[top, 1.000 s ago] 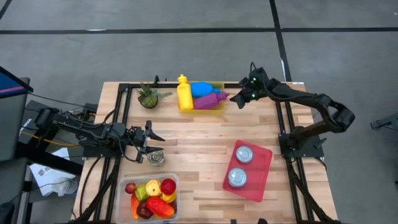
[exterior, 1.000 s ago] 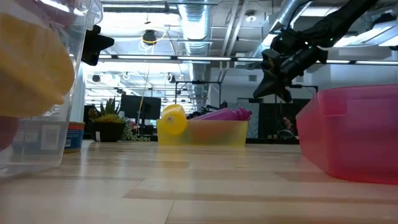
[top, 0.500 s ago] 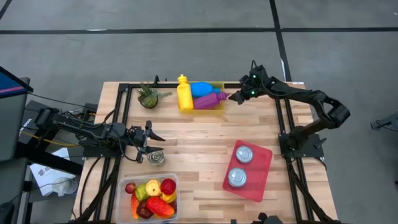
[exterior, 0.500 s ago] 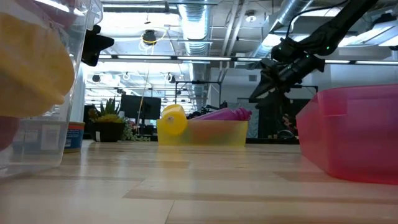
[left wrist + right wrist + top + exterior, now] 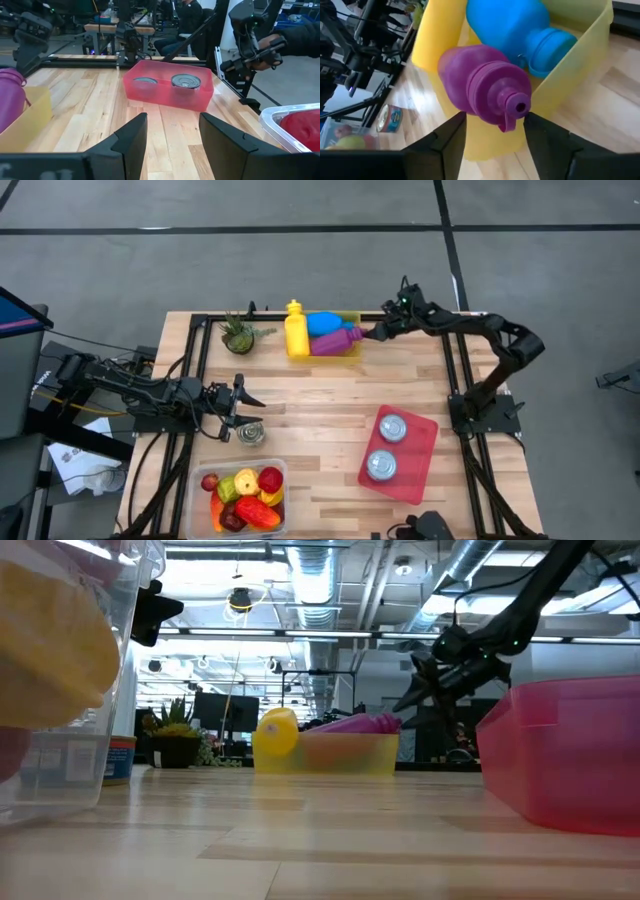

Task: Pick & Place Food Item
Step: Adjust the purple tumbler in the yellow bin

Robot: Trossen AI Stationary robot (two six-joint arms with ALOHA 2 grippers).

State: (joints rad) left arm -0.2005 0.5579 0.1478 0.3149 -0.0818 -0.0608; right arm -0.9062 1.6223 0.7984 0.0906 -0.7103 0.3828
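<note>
At the far edge of the table, my right gripper [image 5: 372,333] hangs just off the cap end of the purple bottle [image 5: 335,341], which lies in the yellow bin [image 5: 352,352] beside a blue bottle [image 5: 322,323] and a yellow bottle [image 5: 296,330]. My right wrist view shows both fingers [image 5: 449,145] spread, one to each side of the purple cap; whether they touch the bottle I cannot say, but I hold nothing.

Judging by how things lie, the task is partly done at most. Two tins [image 5: 392,428] already sit in the red tray [image 5: 424,480] on my right side. A third tin [image 5: 251,435] stands on the bare wood just beside my left gripper [image 5: 236,412], whose fingers are parted and empty, pointing across the table toward the tray. The clear tub [image 5: 199,502] of toy fruit at the near edge looks full. So what is left, I judge, is closing on an item and carrying it to its container; no item is in transit now.
</note>
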